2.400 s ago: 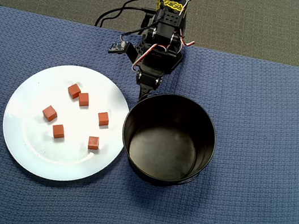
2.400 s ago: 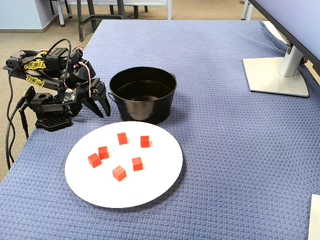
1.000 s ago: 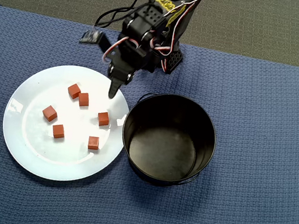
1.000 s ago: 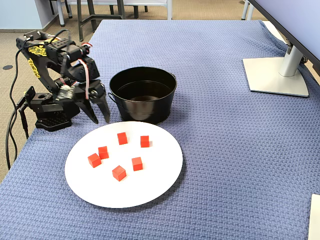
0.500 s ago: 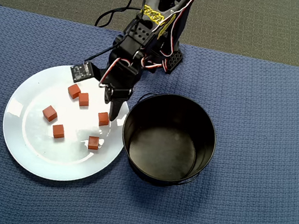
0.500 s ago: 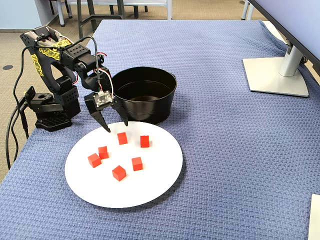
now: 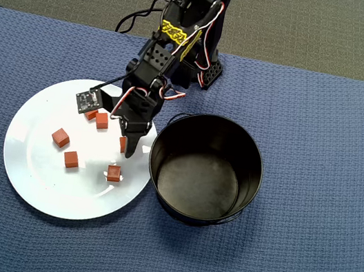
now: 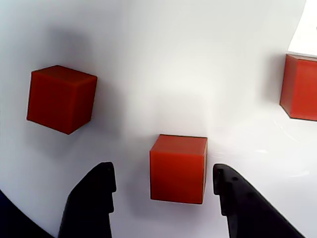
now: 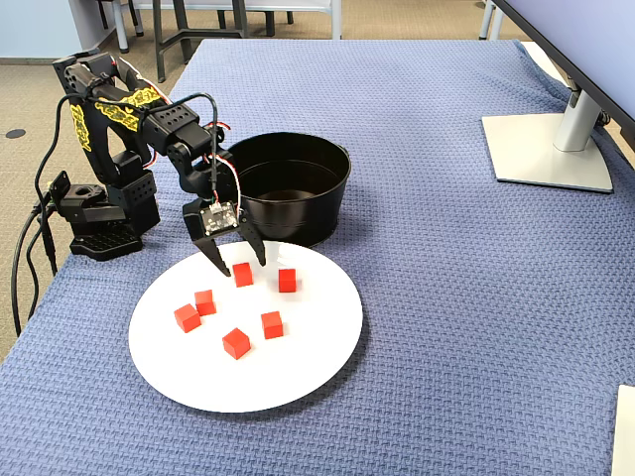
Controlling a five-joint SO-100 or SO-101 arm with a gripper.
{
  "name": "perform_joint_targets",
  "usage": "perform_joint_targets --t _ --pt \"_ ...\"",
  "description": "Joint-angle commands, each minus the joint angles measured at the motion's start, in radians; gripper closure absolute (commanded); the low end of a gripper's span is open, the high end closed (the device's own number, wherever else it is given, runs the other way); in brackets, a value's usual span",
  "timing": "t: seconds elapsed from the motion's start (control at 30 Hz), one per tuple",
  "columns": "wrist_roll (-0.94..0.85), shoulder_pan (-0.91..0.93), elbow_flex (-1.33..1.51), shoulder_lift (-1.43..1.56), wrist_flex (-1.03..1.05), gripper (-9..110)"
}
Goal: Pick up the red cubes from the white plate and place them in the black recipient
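Several red cubes lie on the white plate [image 7: 36, 174]; the fixed view shows them at its middle [image 9: 271, 324]. My gripper [image 9: 242, 266] is open and low over the plate's side nearest the black recipient [image 7: 197, 180]. One red cube [image 8: 178, 168] sits between the two fingertips, closer to the right finger [image 8: 237, 203] than to the left finger [image 8: 91, 198] in the wrist view, touching neither. Two more cubes show there, one to the left [image 8: 60, 98] and one at the right edge [image 8: 299, 87]. The recipient [image 9: 288, 198] stands empty beside the plate [image 9: 298, 347].
The arm's base [image 9: 99, 213] and its cables sit at the table's left edge in the fixed view. A monitor stand [image 9: 551, 149] occupies the far right. A blue woven cloth [image 9: 446, 327] covers the table.
The arm has swung from beside the pot to over the plate. Its jaws have opened and now straddle a cube near the pot side.
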Motion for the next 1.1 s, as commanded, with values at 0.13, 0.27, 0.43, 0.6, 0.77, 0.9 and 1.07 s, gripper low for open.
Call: perform_joint_targets --t 0.13,0.27,0.43,0.6,0.77,0.9,1.07 --pt "0.035 0.008 -0.074 -0.035 -0.038 98" --pt "0.031 0.009 -0.06 -0.032 -0.04 101" --pt "0.075 0.026 -0.058 0.04 -0.017 101" --pt "0.219 0.072 -0.147 0.267 0.153 101" --pt "0.4 0.038 -0.302 0.465 0.331 102" --pt "0.517 -0.098 -0.39 0.517 0.365 102" --pt "0.655 -0.368 -0.468 0.405 0.402 102"
